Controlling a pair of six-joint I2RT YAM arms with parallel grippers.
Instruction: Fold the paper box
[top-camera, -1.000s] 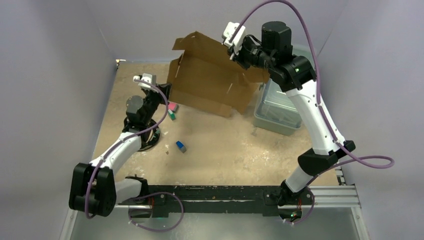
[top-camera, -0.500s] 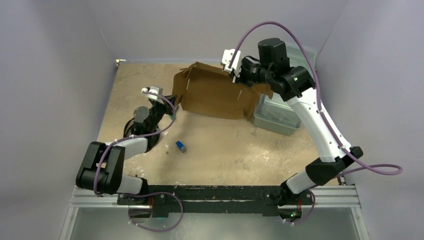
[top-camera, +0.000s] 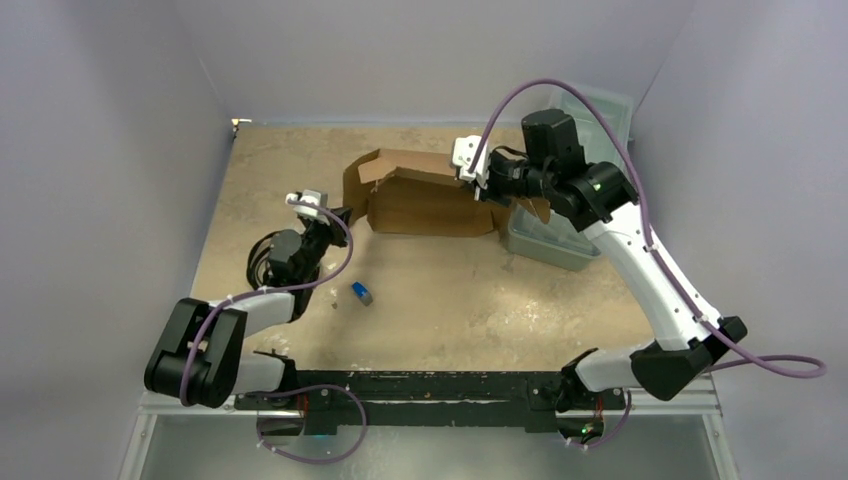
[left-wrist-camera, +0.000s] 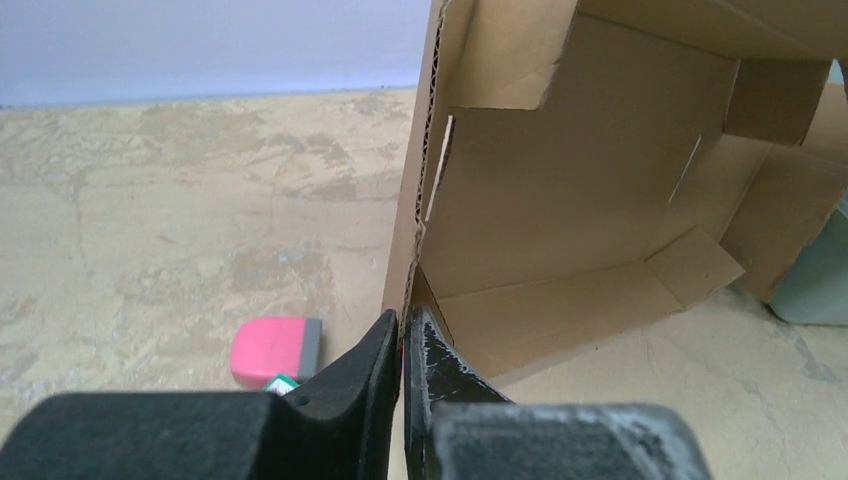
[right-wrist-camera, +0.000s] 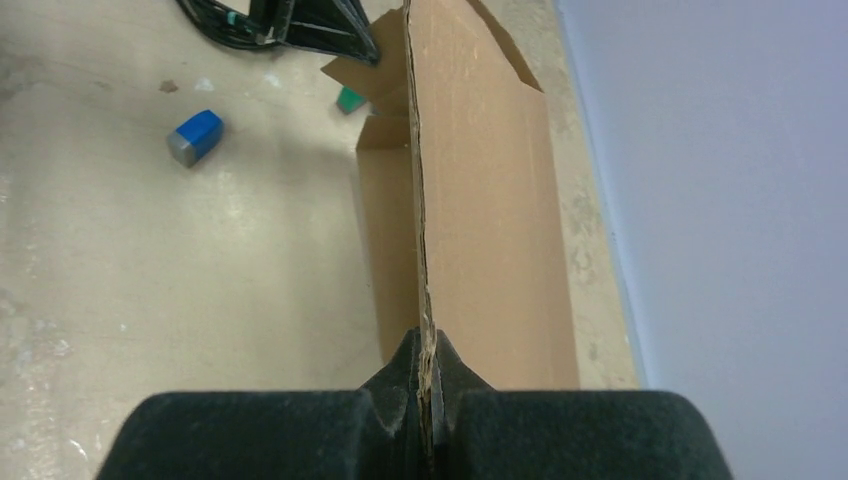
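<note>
I'm bringing the paper box (top-camera: 430, 205) down from its raised tilt; it's sitting on the table (top-camera: 450, 300) beside the plastic bin (top-camera: 548, 238). My left gripper (left-wrist-camera: 402, 345) and right gripper (right-wrist-camera: 428, 375) are pinching its wall edges. The cardboard is probably light and stiff, bending at its creases.

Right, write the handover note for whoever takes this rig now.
Left gripper: fingers shut on the left side wall of the paper box, low on its edge.
Right gripper: fingers shut on the edge of a standing panel at the box's right end.
Box: stands on the table beside the plastic bin.
Done: panels partly raised.
Left: flaps hang loose; fold and tuck them.
</note>
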